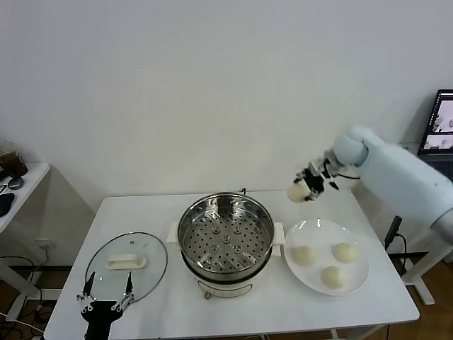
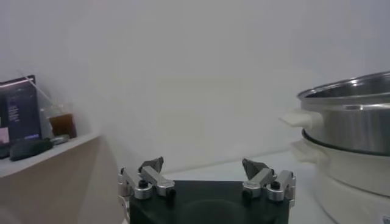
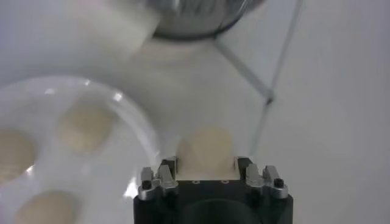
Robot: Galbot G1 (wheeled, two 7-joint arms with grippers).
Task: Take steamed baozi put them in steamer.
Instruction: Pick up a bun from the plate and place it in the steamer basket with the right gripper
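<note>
My right gripper is shut on a pale cream baozi and holds it in the air, above the table between the steamer and the plate. In the right wrist view the baozi sits between the fingers. The shiny steel steamer with its perforated tray stands mid-table on a white base, with no bun in it. Three more baozi lie on the white plate at the right. My left gripper is open and empty, low at the table's front left, over the lid's near edge.
A round glass lid with a cream handle lies flat left of the steamer. A side table with a dark cup stands at the far left. A laptop screen shows at the far right.
</note>
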